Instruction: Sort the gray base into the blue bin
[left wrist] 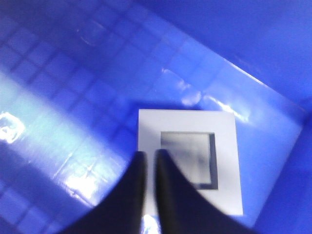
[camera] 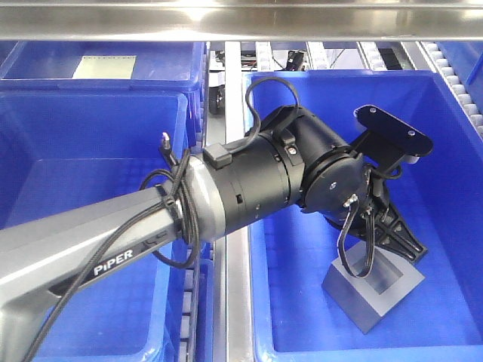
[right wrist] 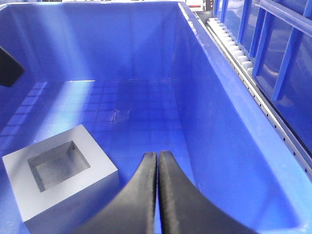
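Note:
The gray base [camera: 385, 294] rests on the floor of the right blue bin [camera: 445, 151], its square recess facing up. My left arm reaches across into that bin. The left gripper [camera: 407, 247] hangs just above the block's far edge. In the left wrist view the left gripper [left wrist: 150, 153] shows only a thin slit between its fingers, over the left rim of the gray base [left wrist: 224, 146], with nothing held. The right gripper [right wrist: 157, 153] is shut and empty, in front of the same blue bin [right wrist: 122, 48], to the right of the gray base [right wrist: 58, 168].
Another blue bin [camera: 75, 151] lies under the left arm, and one behind it holds a pale sheet [camera: 106, 66]. A metal rail [camera: 235, 286] separates the bins. A steel bar [camera: 241, 23] crosses the top. Conveyor rollers [right wrist: 234, 48] run along the right side.

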